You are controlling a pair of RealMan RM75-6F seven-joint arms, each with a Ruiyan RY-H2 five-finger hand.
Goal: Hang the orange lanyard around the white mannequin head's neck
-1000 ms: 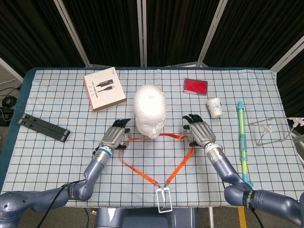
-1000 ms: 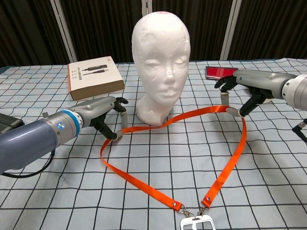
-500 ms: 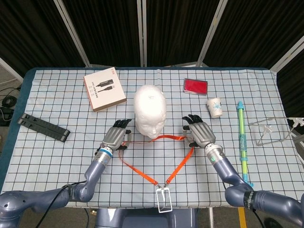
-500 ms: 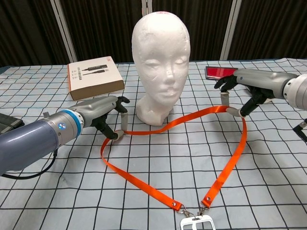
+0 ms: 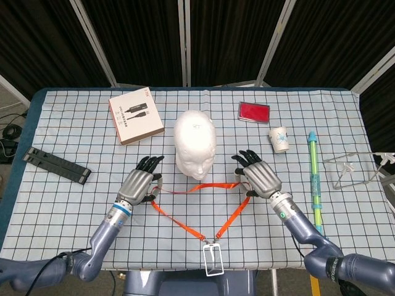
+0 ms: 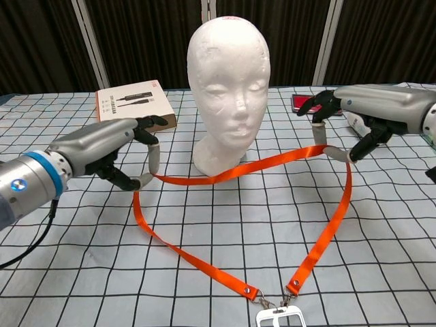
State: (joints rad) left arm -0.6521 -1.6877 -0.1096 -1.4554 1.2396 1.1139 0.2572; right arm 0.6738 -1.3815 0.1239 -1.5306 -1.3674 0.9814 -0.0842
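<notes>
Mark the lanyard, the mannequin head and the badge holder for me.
lanyard (image 6: 231, 174), chest view, on the stretch of strap sagging in front of the neck.
mannequin head (image 6: 231, 88), chest view, on the face.
badge holder (image 5: 213, 259), head view, on the white frame at the table's near edge.

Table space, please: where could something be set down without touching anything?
Bare checked cloth lies between the black folded stand and the brown cardboard box. Crowded: the right edge, by the paper cup, green pen and wire rack.
</notes>
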